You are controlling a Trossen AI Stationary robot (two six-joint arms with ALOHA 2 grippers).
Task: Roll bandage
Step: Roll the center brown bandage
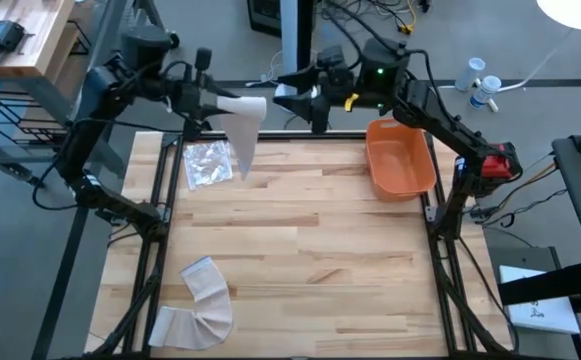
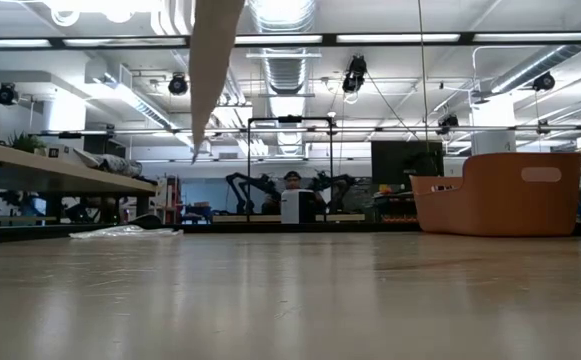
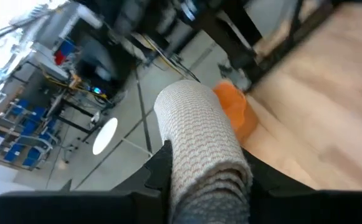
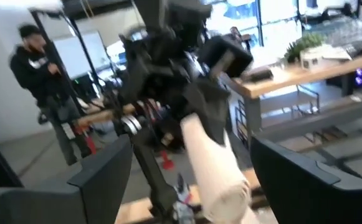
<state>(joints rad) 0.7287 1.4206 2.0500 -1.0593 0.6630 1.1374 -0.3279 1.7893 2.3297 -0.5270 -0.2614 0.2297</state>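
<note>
Left gripper (image 1: pixel 210 100) I have clamped on the white woven bandage roll (image 1: pixel 232 104), held high over the wooden counter (image 1: pixel 300 250)'s far edge, its loose tail (image 1: pixel 244 145) hanging down. Right gripper (image 1: pixel 305 100) sits just beside the roll, fingers spread and empty. We're mid-roll, I judge; next it must catch the tail for another wrap.

Ceiling strip lights (image 2: pixel 300 40) are glaring brightly above the table (image 2: pixel 290 300), whose near surface is blurring, while both wrist views are smearing.
</note>
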